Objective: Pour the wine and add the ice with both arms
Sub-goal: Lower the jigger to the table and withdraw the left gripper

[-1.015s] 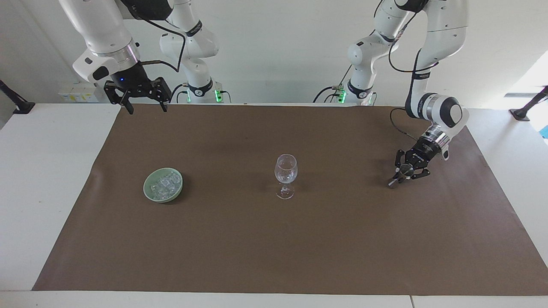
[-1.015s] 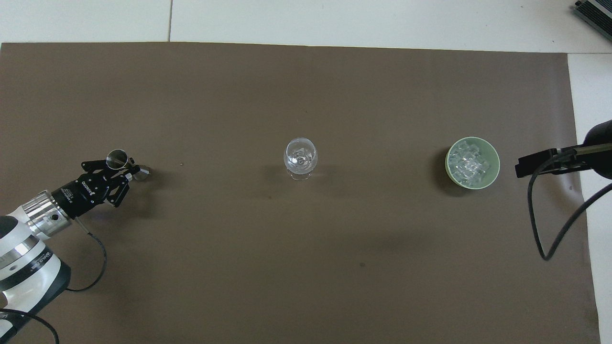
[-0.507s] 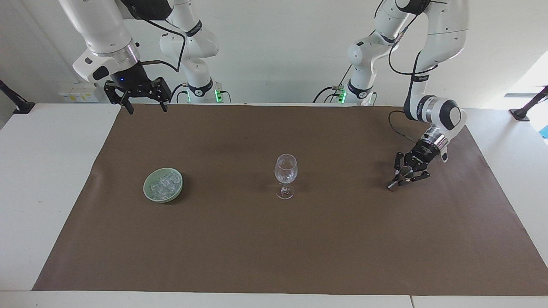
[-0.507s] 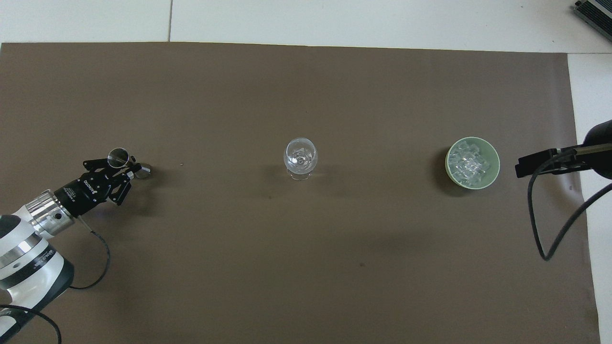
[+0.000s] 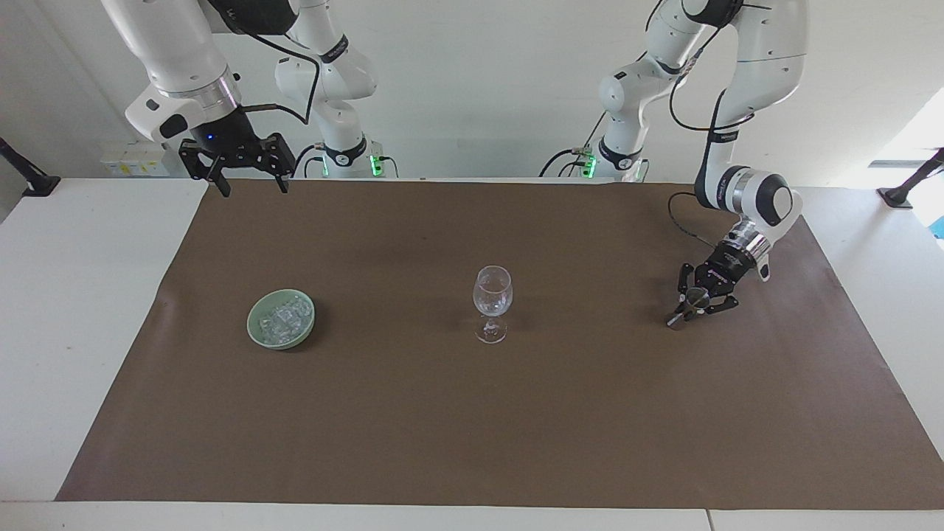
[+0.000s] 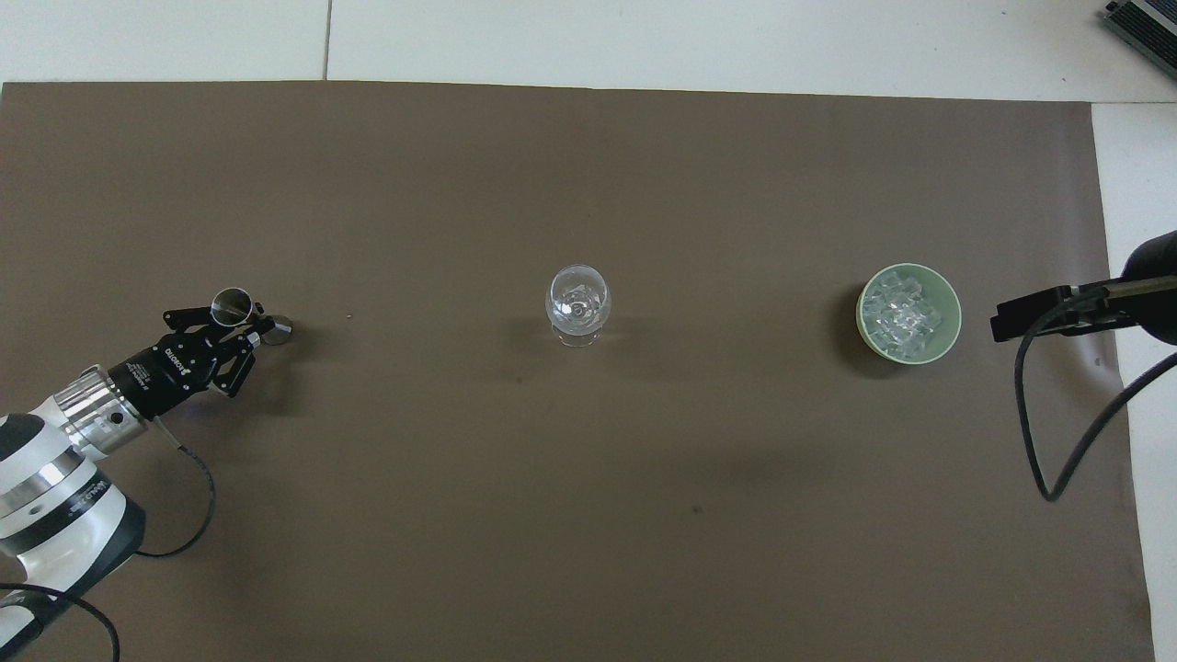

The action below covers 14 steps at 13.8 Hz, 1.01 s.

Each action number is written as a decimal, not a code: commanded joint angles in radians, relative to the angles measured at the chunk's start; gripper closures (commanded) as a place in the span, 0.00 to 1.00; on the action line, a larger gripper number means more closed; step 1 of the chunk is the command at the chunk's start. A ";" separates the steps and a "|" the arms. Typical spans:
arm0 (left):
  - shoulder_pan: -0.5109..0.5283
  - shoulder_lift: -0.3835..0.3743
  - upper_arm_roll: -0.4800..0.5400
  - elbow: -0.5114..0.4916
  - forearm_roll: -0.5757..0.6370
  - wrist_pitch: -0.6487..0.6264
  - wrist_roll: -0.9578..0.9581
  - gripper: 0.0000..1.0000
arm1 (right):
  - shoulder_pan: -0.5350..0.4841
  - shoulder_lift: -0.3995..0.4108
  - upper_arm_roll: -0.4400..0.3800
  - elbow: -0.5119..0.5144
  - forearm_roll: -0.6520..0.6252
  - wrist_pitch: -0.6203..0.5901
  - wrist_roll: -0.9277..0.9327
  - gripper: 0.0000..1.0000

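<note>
A clear stemmed wine glass (image 5: 492, 301) (image 6: 577, 302) stands upright in the middle of the brown mat (image 5: 472, 428). The ice (image 5: 285, 316) (image 6: 906, 313) lies heaped in a pale green dish (image 5: 259, 333) toward the right arm's end. My left gripper (image 5: 693, 304) (image 6: 241, 322) hangs low over the mat at the left arm's end. It is shut on a small metal jigger (image 5: 675, 319) (image 6: 230, 305), held tilted with its lower end at the mat. My right gripper (image 5: 249, 181) waits open and empty, high over the mat's corner by the robots. No wine shows.
White tabletop (image 5: 81, 310) borders the mat on all sides. A black cable (image 6: 1057, 432) from the right arm hangs over the mat's edge near the dish.
The left wrist has hardly moved, and neither has the tilted jigger. The right arm, glass and dish have not moved.
</note>
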<state>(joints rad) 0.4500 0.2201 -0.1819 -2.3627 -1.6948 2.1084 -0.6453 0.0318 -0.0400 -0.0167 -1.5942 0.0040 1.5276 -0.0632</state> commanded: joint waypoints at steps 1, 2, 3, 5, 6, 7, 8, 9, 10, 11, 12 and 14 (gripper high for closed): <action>-0.004 0.005 0.006 0.000 -0.017 -0.010 0.022 0.88 | -0.012 -0.015 0.009 -0.010 -0.007 -0.011 -0.026 0.00; -0.004 0.005 0.006 0.000 -0.017 -0.008 0.022 0.87 | -0.012 -0.015 0.009 -0.010 -0.007 -0.011 -0.026 0.00; -0.004 0.005 0.006 0.000 -0.017 -0.007 0.024 0.80 | -0.012 -0.015 0.009 -0.010 -0.007 -0.011 -0.026 0.00; -0.002 0.005 0.006 0.000 -0.016 -0.007 0.024 0.73 | -0.012 -0.015 0.009 -0.010 -0.007 -0.011 -0.026 0.00; -0.002 0.005 0.006 0.000 -0.016 -0.004 0.026 0.70 | -0.012 -0.015 0.009 -0.010 -0.007 -0.011 -0.026 0.00; -0.001 0.005 0.006 0.000 -0.016 -0.001 0.027 0.63 | -0.012 -0.015 0.009 -0.010 -0.007 -0.011 -0.026 0.00; 0.001 0.005 0.006 0.002 -0.016 0.001 0.030 0.58 | -0.012 -0.015 0.009 -0.010 -0.007 -0.011 -0.026 0.00; -0.001 0.005 0.006 0.002 -0.016 0.001 0.039 0.53 | -0.012 -0.015 0.009 -0.010 -0.007 -0.011 -0.026 0.00; -0.001 0.005 0.006 0.002 -0.016 0.001 0.044 0.41 | -0.012 -0.015 0.009 -0.010 -0.007 -0.012 -0.026 0.00; -0.001 0.005 0.006 0.003 -0.016 0.002 0.042 0.11 | -0.012 -0.015 0.009 -0.010 -0.007 -0.011 -0.026 0.00; 0.001 0.007 0.006 0.003 -0.014 0.002 0.042 0.00 | -0.012 -0.015 0.009 -0.010 -0.007 -0.012 -0.026 0.00; 0.006 0.007 0.006 0.005 -0.002 0.005 0.044 0.00 | -0.012 -0.015 0.009 -0.010 -0.007 -0.011 -0.026 0.00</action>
<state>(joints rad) 0.4508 0.2203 -0.1789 -2.3627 -1.6948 2.1098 -0.6190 0.0319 -0.0400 -0.0167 -1.5942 0.0040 1.5276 -0.0632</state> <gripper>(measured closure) 0.233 0.000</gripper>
